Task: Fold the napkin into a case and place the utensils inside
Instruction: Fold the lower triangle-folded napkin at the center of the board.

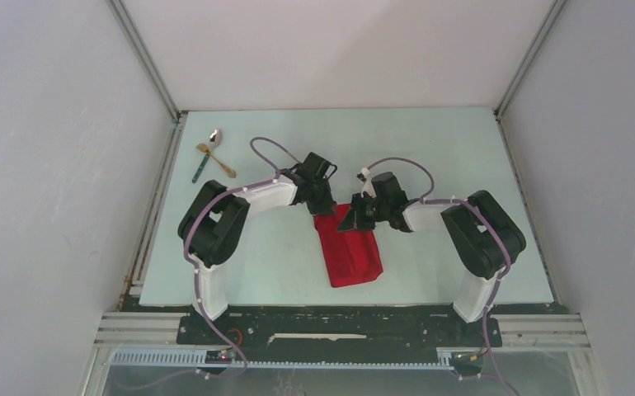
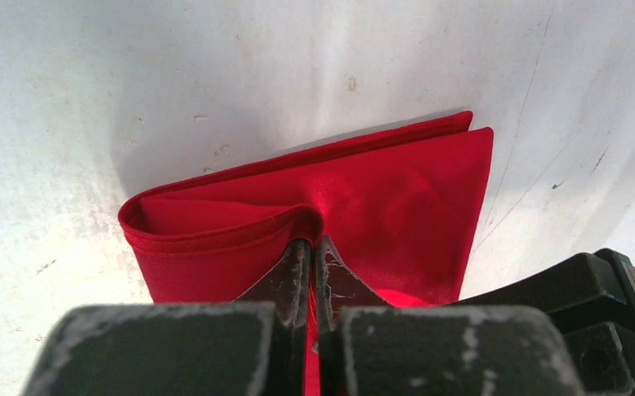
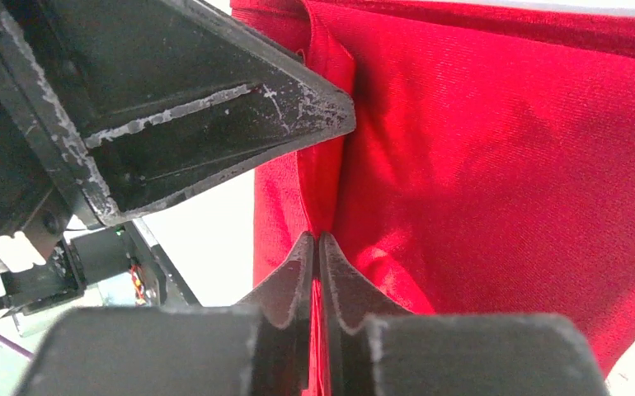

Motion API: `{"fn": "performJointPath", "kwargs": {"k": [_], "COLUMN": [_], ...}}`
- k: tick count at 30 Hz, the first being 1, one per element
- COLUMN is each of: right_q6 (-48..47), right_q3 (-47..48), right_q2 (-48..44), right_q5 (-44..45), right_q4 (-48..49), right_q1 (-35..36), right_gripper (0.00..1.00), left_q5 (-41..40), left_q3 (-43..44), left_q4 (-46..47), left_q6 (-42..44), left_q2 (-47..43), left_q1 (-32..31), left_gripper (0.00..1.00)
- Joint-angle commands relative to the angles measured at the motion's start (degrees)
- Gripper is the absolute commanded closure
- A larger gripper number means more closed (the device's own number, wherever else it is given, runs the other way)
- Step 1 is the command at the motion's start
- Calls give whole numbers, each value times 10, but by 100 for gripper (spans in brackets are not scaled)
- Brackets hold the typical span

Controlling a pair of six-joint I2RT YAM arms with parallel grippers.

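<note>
The red napkin [image 1: 351,256] lies folded into a long rectangular packet at mid table, tilted slightly. My left gripper [image 1: 324,206] is at its far end, shut on the top layer's hem [image 2: 312,241], which lifts the cloth [image 2: 397,190] into an open pocket. My right gripper [image 1: 349,221] is right beside it, its jaws pinched on a fold of the same cloth [image 3: 317,238], with red fabric [image 3: 504,165] filling that view. The utensils lie together at the far left: a silver spoon [image 1: 214,136] with a teal handle and a gold fork [image 1: 215,161].
White enclosure walls with an aluminium post [image 1: 145,58] close in the pale table [image 1: 463,165] on three sides. A dark base rail [image 1: 339,326] runs along the near edge. The left gripper's finger [image 3: 215,107] looms close in the right wrist view.
</note>
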Motion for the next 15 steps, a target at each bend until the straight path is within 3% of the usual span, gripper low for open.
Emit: {"fn": "performJointPath", "kwargs": {"k": [1, 3, 9, 15], "right_q6": [35, 49, 65, 83], "right_q3": [8, -18, -39, -63], "right_q2": [4, -11, -29, -43], "right_q5": [20, 39, 58, 67], "right_q4": [28, 52, 65, 88], "right_q1": [7, 10, 10, 9], "right_gripper": [100, 100, 100, 100], "left_q5": [18, 23, 47, 82], "left_q3": [25, 25, 13, -4], "left_q4": [-2, -4, -8, -1], "left_q6": [21, 24, 38, 46], "left_q2": [-37, -45, -93, -140], "left_q1": [-4, -5, -3, 3], "left_gripper": [97, 89, 54, 47]}}
